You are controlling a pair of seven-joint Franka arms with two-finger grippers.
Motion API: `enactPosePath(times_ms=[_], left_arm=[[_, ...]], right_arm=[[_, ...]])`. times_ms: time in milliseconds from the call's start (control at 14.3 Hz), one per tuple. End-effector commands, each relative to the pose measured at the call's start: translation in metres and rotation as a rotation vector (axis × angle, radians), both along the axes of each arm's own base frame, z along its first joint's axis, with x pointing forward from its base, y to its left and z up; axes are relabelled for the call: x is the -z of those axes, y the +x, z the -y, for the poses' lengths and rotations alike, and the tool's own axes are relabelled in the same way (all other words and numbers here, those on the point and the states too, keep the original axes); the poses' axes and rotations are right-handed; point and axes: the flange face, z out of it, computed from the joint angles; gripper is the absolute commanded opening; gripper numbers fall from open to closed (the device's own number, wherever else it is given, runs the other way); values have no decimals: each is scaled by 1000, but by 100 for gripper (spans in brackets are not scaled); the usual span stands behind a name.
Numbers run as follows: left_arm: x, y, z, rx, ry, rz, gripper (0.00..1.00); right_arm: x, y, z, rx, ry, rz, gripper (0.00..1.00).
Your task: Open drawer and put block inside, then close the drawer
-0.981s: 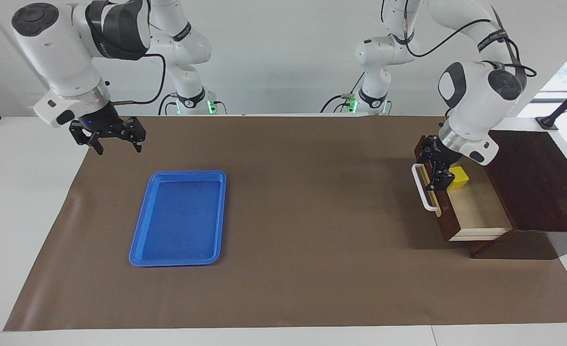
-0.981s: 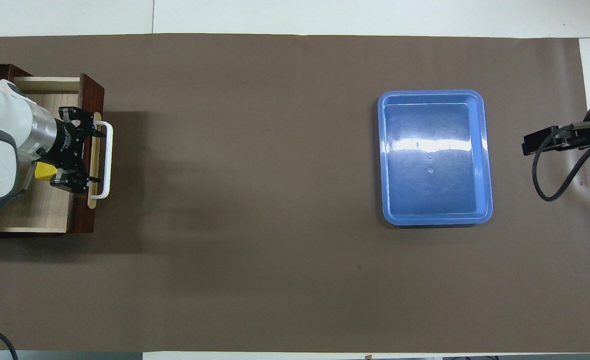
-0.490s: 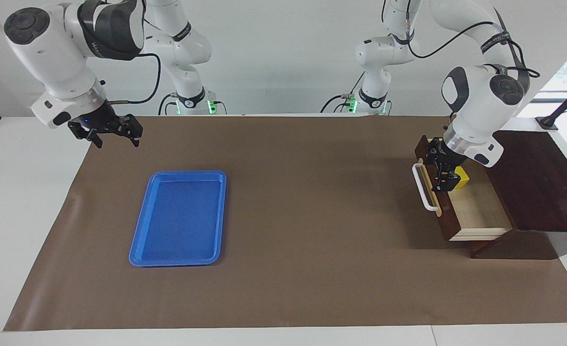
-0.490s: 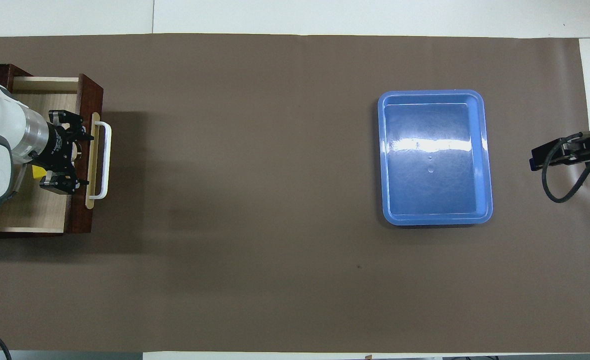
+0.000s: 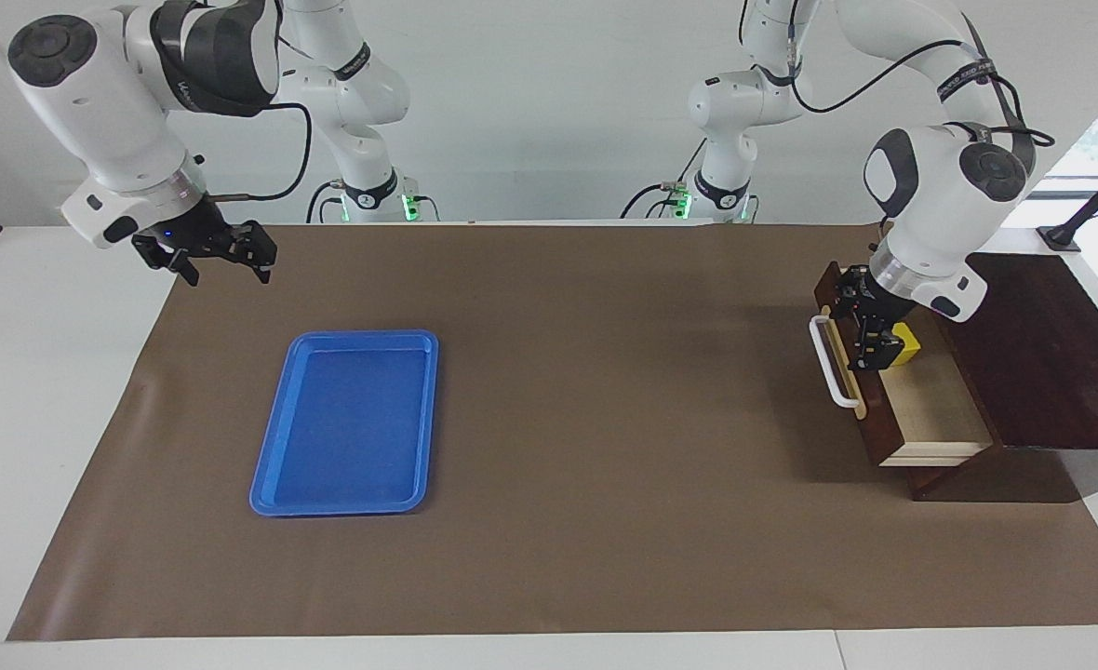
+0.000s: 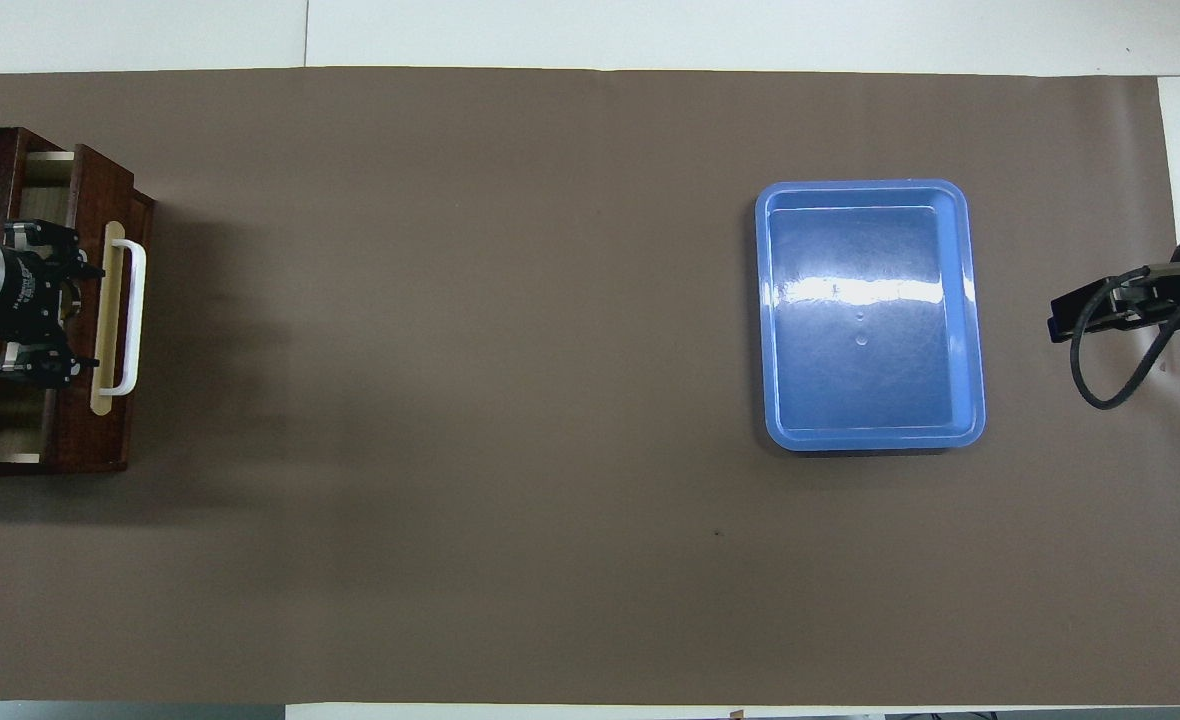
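Going across the facing view: upper left of the frame, the right claw just hangs over the edge of the brown surface with its fingers spread and nothing in them. Lower down, left of centre, sits a blue tray. Over at the right side the drawer is only partly pulled out of its dark box, the yellow block lying inside. The left claw is outside the drawer against the front panel by the white handle, fingers apart, gripping nothing.
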Motion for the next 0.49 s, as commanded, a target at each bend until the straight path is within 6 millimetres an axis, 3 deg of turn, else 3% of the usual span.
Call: enactPosePath(times_ms=[0, 140, 420], left_arm=[[0, -3, -37, 33, 20, 19, 100], [-1, -5, -59, 48, 24, 26, 100], [-1, -8, -68, 56, 25, 22, 100]], right_arm=[[-2, -7, -2, 16, -5, 1, 100], [-2, -7, -2, 19, -5, 1, 100], [-3, -7, -4, 25, -5, 5, 100]])
